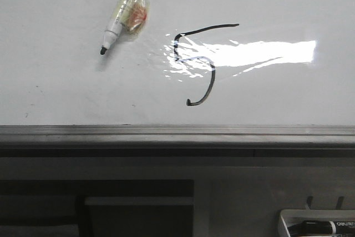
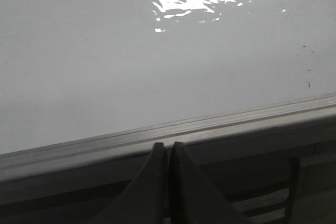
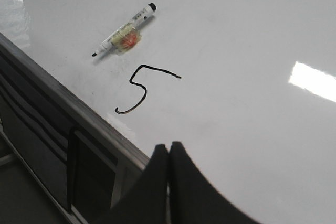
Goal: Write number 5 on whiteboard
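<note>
Whiteboard (image 1: 66,92), large, glossy and white, is carrying the finished black hand-drawn number 5 (image 1: 199,65) mid-board, with an uncapped white marker (image 1: 123,12) lying beside it. Both grippers, left (image 2: 168,150) and right (image 3: 168,153), are sitting closed and empty; retreating without smudging ink seems wise.

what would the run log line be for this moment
stage: number 5 drawn on whiteboard | marker lying uncapped on board | left gripper jaws shut, empty | right gripper jaws shut, empty

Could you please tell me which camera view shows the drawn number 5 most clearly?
The right wrist view: the number 5 sits whole on plain whiteboard, free of glare. In the front view, glare washes over its belly. The left wrist view shows only blank board.
</note>
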Controlling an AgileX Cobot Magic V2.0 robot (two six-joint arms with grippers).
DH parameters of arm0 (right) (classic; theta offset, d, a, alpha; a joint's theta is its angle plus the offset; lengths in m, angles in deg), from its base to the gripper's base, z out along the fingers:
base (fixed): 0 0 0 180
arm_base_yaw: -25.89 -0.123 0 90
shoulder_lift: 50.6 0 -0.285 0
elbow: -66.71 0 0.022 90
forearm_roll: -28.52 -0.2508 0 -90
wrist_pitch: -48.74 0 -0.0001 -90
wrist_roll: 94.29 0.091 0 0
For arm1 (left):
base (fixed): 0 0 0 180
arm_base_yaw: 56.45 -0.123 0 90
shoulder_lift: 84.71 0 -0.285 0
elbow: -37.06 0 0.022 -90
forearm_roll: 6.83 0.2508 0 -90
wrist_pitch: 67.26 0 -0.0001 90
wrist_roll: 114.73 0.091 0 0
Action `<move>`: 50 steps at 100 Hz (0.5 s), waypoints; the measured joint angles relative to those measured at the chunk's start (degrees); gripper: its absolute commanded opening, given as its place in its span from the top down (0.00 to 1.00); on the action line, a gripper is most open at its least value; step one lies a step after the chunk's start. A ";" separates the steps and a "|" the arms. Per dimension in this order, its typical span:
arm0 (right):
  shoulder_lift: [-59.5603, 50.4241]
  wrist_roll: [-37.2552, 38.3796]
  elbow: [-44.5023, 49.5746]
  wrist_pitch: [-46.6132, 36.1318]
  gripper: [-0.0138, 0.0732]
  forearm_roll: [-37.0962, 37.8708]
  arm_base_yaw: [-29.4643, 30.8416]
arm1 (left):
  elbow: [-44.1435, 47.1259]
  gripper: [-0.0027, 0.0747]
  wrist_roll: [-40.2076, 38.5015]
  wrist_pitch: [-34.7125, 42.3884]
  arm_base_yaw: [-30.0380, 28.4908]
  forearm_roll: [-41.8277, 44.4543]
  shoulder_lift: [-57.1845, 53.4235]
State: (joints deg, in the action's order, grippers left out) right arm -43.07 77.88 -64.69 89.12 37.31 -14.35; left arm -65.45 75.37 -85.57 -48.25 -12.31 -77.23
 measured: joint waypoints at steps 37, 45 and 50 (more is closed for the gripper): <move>0.00 0.00 0.00 0.00 0.91 0.00 0.00 | 0.00 0.99 0.00 -0.14 0.00 0.40 0.00; 0.00 0.00 0.00 0.00 0.91 0.00 0.00 | 0.00 0.99 0.00 -0.14 0.00 0.40 0.00; 0.00 0.00 0.00 0.00 0.91 0.00 0.00 | 0.00 0.99 0.00 -0.14 0.00 0.40 0.00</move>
State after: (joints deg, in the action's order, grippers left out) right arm -43.07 77.88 -64.69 89.12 37.31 -14.35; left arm -65.45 75.37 -85.71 -48.25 -11.90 -77.23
